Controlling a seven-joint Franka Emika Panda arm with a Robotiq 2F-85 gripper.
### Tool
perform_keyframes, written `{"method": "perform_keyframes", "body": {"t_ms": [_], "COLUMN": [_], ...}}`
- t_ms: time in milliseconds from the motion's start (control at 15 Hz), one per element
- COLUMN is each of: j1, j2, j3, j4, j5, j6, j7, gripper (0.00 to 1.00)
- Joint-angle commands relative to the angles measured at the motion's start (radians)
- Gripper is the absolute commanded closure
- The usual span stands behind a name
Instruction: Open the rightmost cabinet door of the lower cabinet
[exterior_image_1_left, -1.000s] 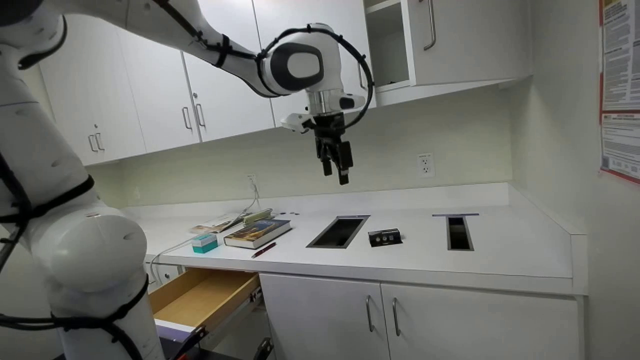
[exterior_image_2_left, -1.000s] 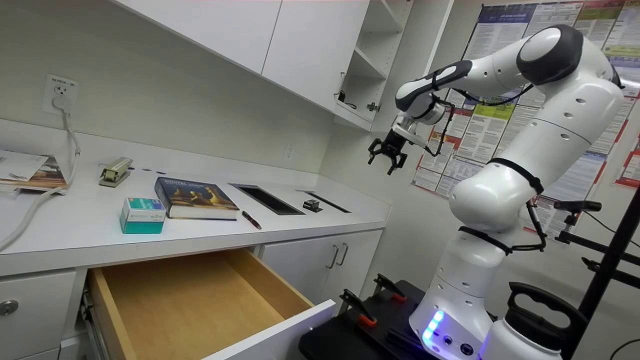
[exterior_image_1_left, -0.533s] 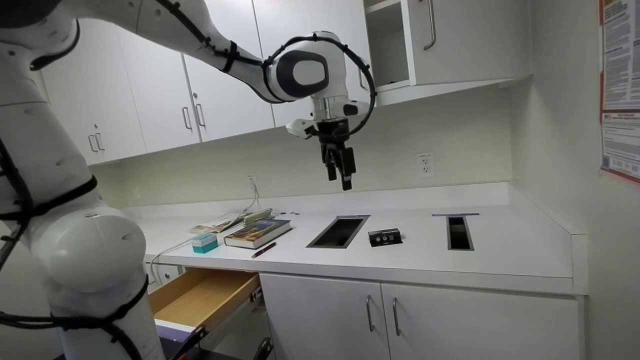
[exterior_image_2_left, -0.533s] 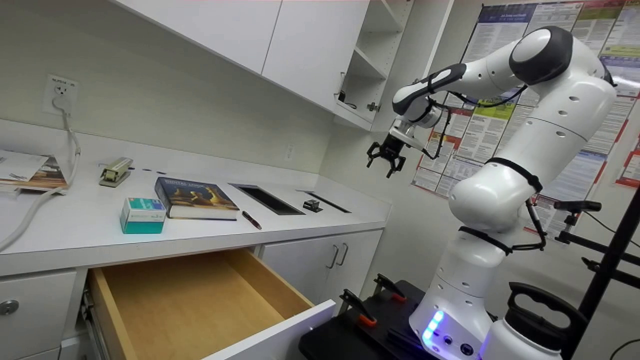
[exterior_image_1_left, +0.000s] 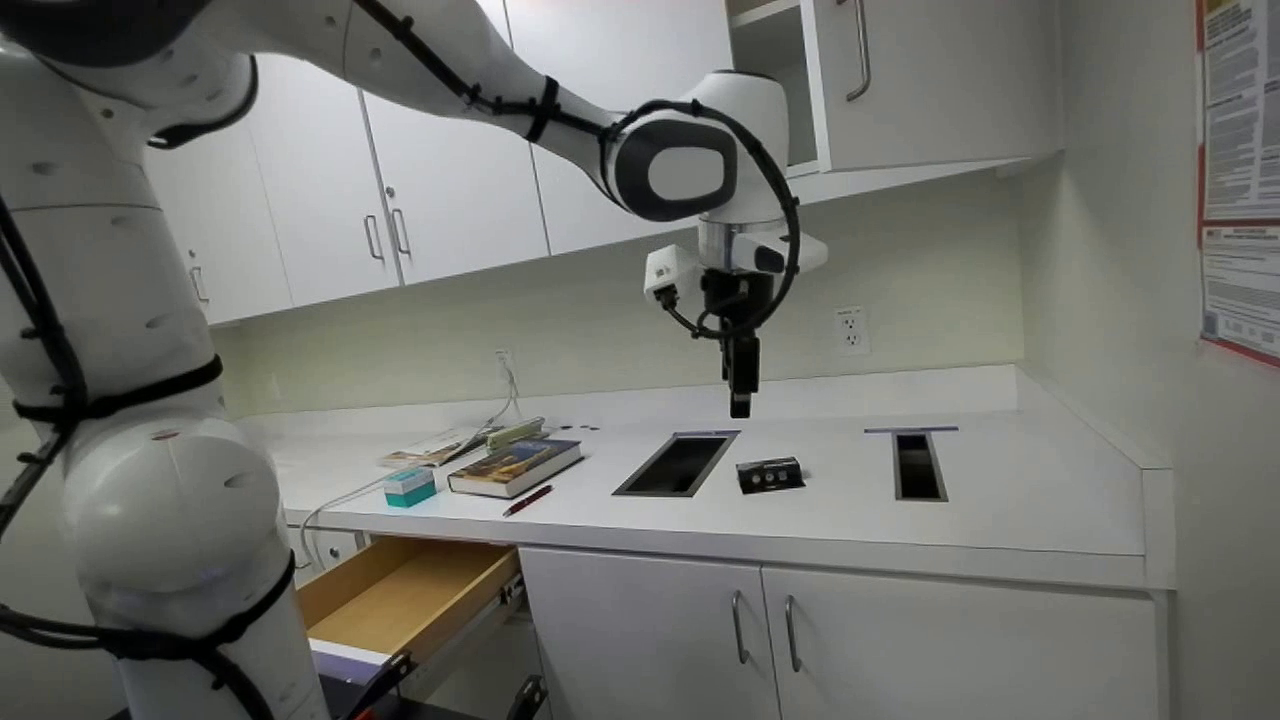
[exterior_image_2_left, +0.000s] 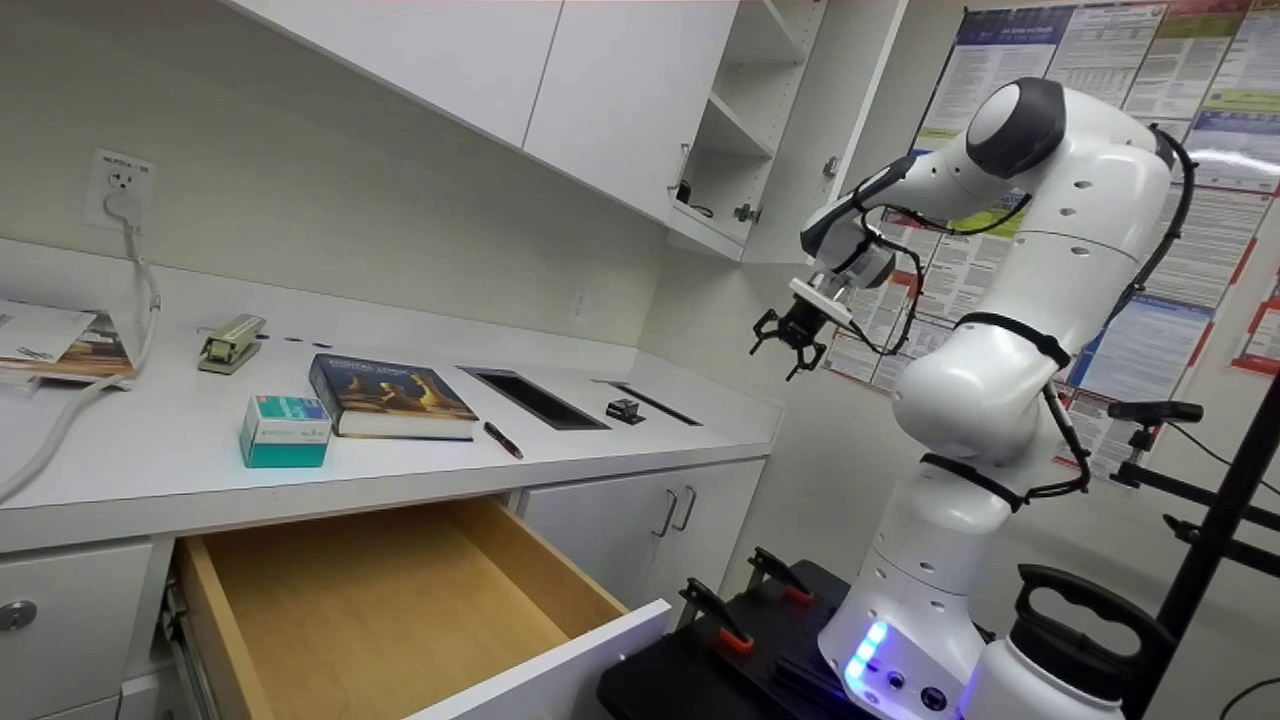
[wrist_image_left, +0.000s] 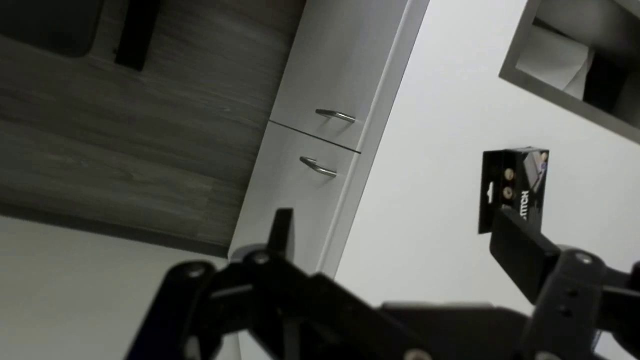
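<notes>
Rightmost cabinet door (exterior_image_1_left: 960, 645) — below the hand (exterior_image_1_left: 740, 404)

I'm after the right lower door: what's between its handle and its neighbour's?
Only the seam and bare strips of the left door and right door lie between the left handle and right handle; the wrist view and an exterior view show it.

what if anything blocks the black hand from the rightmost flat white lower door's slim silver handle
Nothing visible: the wrist view shows the silver bar handle on that door uncovered. The hand hangs higher than the white worktop, whose front edge may need clearing.
</notes>
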Motion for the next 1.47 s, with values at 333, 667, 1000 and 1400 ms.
{"method": "perform_keyframes", "body": {"t_ms": [333, 667, 1000, 1400], "j1": [-0.135, -0.197, -0.194, -0.198], "j2": [0.279, 0.438, 0.490, 0.499], "j3": [-0.049, -0.024, -0.010, -0.014], "j4": [0.032, 0.032, 0.010, 0.017], "j5": [0.502, 0.853, 1.007, 1.004], "j6": [-0.003, -0.010, -0.009, -0.016], "j7": [-0.043, -0.074, -0.118, -0.098], "gripper": [0.00, 0.00, 0.00, 0.00]}}
